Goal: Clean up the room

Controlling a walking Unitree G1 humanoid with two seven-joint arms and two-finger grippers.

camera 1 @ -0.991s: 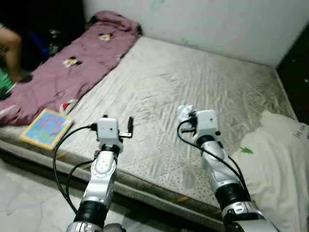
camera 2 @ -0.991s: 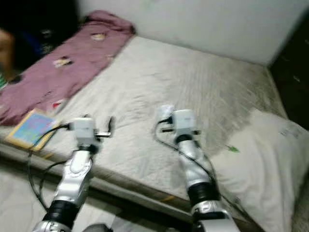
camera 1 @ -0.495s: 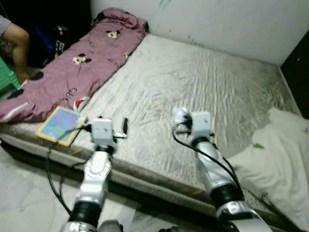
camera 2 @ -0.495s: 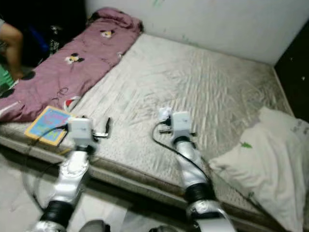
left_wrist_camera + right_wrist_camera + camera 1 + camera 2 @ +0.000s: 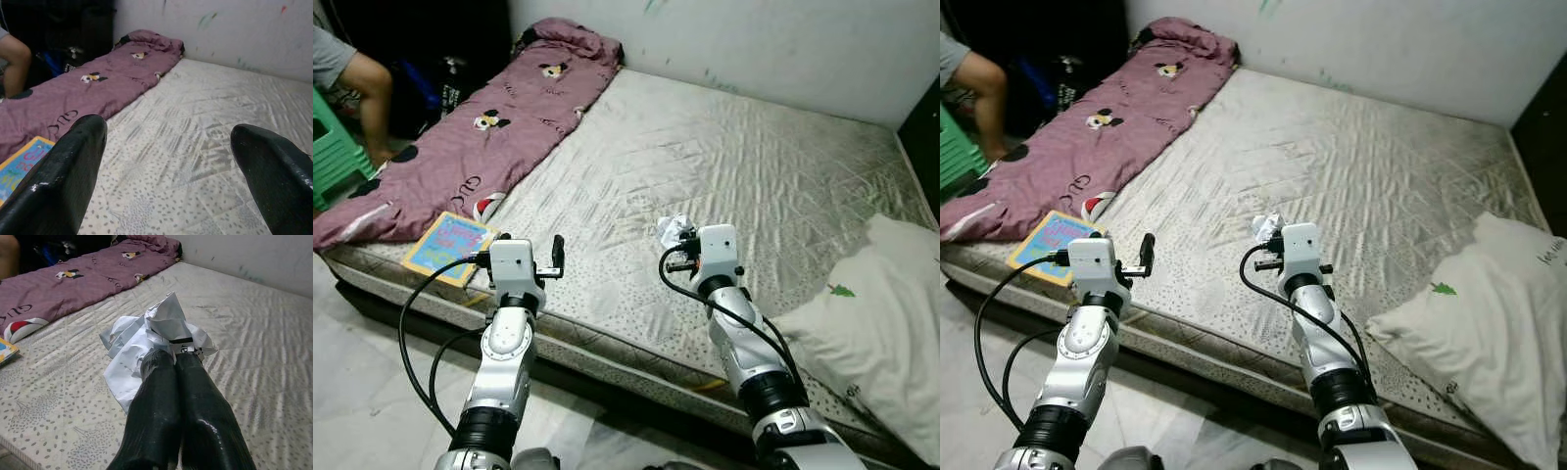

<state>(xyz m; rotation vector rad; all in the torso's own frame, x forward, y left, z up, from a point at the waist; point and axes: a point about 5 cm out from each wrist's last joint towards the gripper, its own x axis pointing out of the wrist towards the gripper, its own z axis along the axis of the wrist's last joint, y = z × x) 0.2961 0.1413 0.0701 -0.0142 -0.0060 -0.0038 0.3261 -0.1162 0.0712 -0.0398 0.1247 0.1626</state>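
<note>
A crumpled white paper [image 5: 151, 333] is held above the grey mattress [image 5: 724, 166], and my right gripper [image 5: 173, 357] is shut on it. The same crumpled paper [image 5: 674, 231] appears over the mattress's middle, just ahead of my right wrist. My left gripper [image 5: 166, 142] stands open with nothing between its fingers [image 5: 73, 161], held over the mattress's front left part. A colourful picture book [image 5: 448, 246] lies on the mattress's front left corner, left of the left gripper [image 5: 558, 253].
A purple cartoon-print blanket [image 5: 499, 117] runs along the mattress's left side. A white pillow [image 5: 876, 313] lies at the front right. A seated person's leg [image 5: 372, 98] and a green stool [image 5: 333, 147] are at the far left. Pale tiled floor [image 5: 372, 392] runs before the bed.
The camera has pulled back and steadied, so more floor and bed edge show. Both grippers have moved a little, keeping their height; the right gripper still holds the paper.
</note>
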